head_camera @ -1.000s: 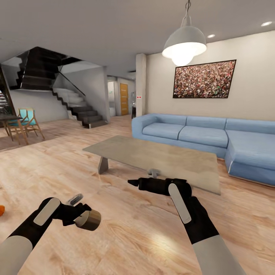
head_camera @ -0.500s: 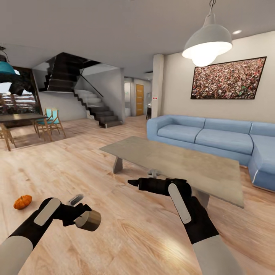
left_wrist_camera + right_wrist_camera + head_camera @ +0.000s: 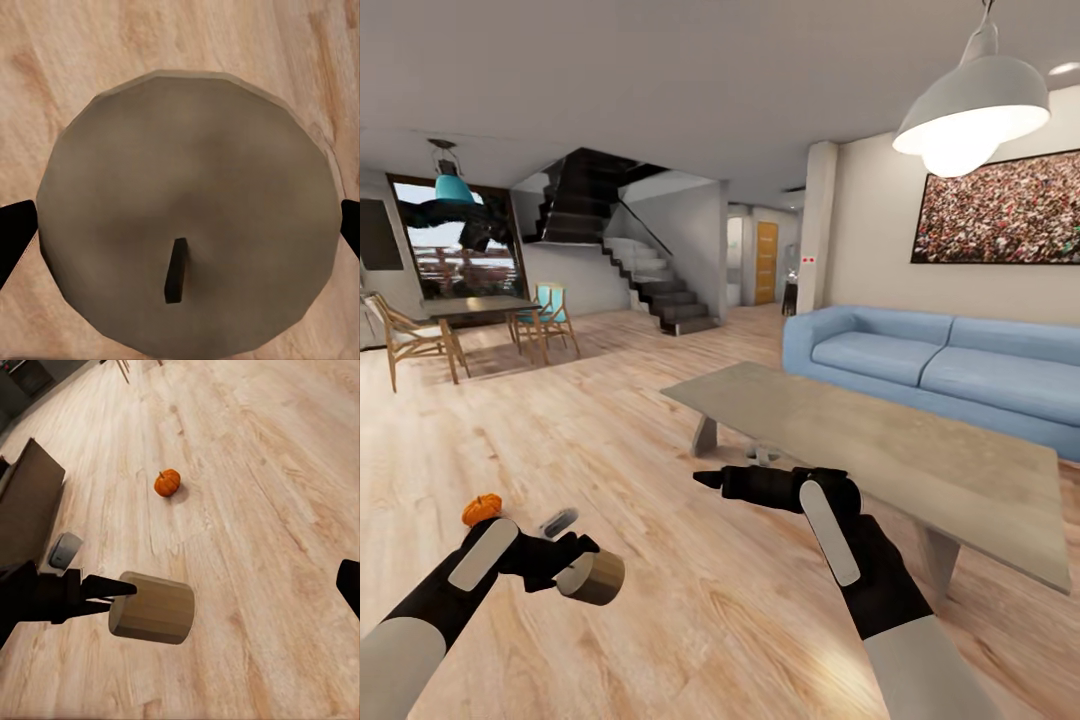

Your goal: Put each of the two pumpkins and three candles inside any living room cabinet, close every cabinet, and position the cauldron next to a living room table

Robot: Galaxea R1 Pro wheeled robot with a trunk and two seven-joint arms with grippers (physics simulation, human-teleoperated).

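A: What is being held by the left gripper?

B: A candle is being clamped between its fingers, wick end facing the left wrist camera. It is being carried low over the floor, probably so that it can be taken to a cabinet.

A: And the right gripper?

B: Nothing is being gripped there. Its fingers are being held wide open, though only one dark tip is being shown at the wrist view's edge. It is probably being kept free for a drawer front or a second object.

A: Where are the other task things lying?

B: A pumpkin is sitting on the floor just beyond the left arm, well apart from the table. It is also being caught by the right wrist camera, past the candle.

A: Is a cabinet being faced?

B: None is being seen ahead; a sofa, a staircase and a dining table are being shown. By that judgement, a drawer is yet to be reached.
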